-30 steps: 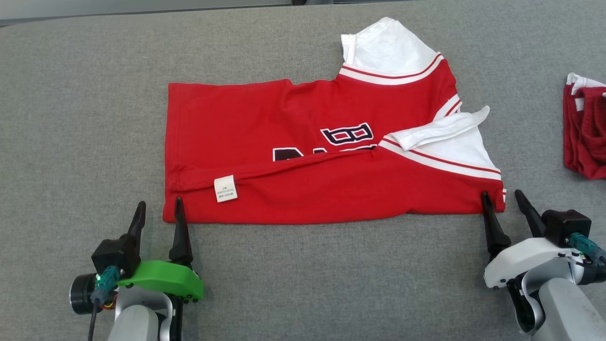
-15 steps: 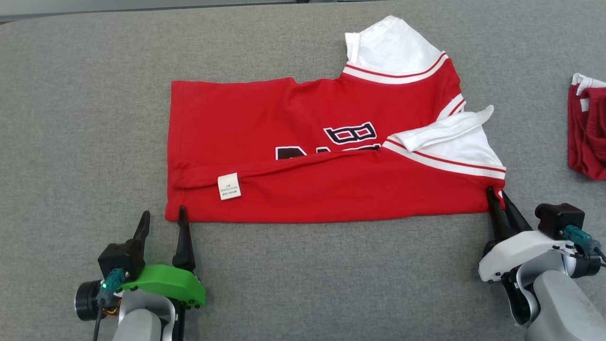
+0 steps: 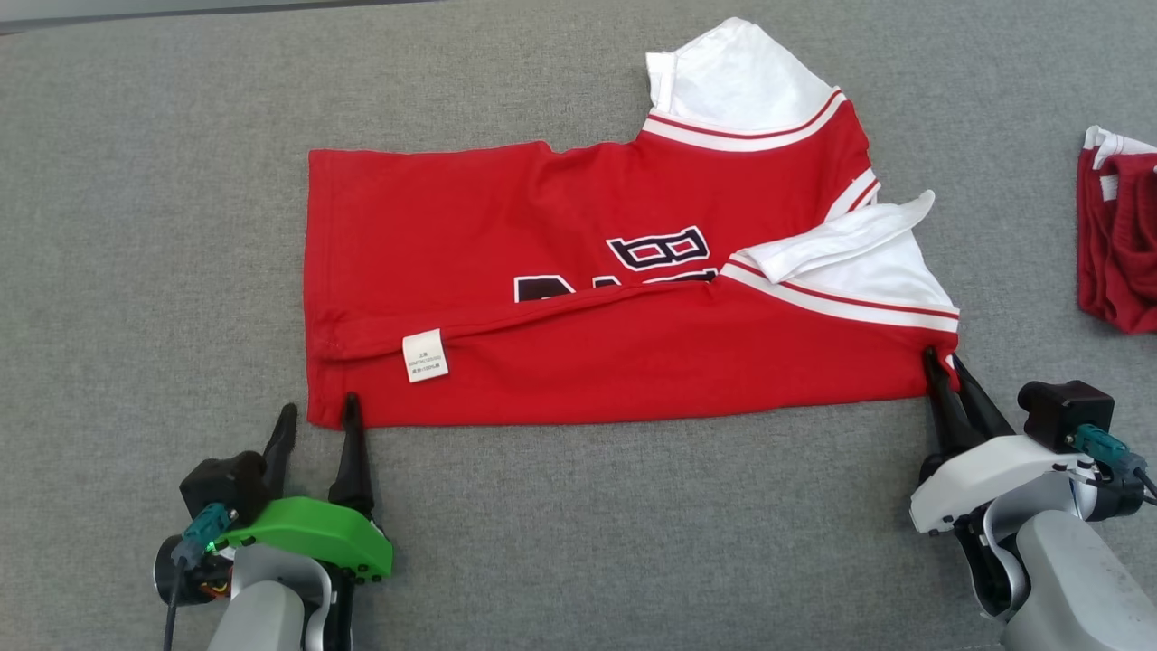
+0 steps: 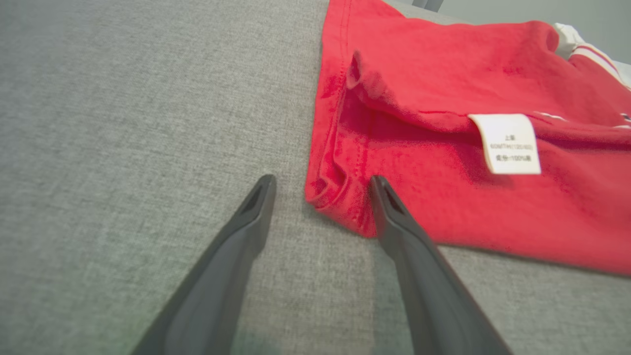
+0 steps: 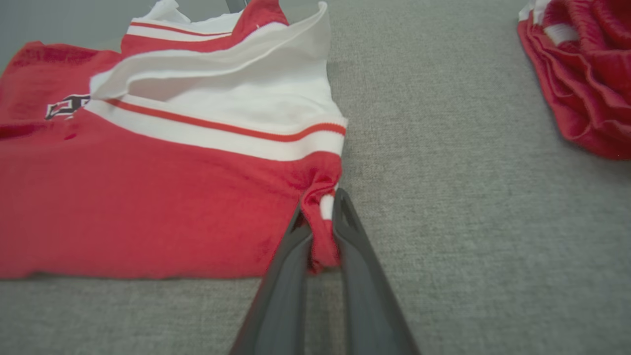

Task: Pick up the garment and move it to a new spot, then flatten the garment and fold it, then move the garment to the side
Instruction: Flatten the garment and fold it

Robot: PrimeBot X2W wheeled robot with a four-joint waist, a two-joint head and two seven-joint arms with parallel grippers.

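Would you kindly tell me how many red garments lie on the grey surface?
2. One red jersey lies spread at the centre; a crumpled red garment sits at the right edge, partly cut off, so more may be hidden.

Grey woven fabric surface [image 3: 578, 542] spans whole work area; pale strip [image 3: 181, 5] beyond far edge; even, soft light.

Soft matt cloth garment [image 3: 587, 298] with a papery label [image 3: 425, 355] lies on coarse woven grey fabric table [image 3: 136, 226]
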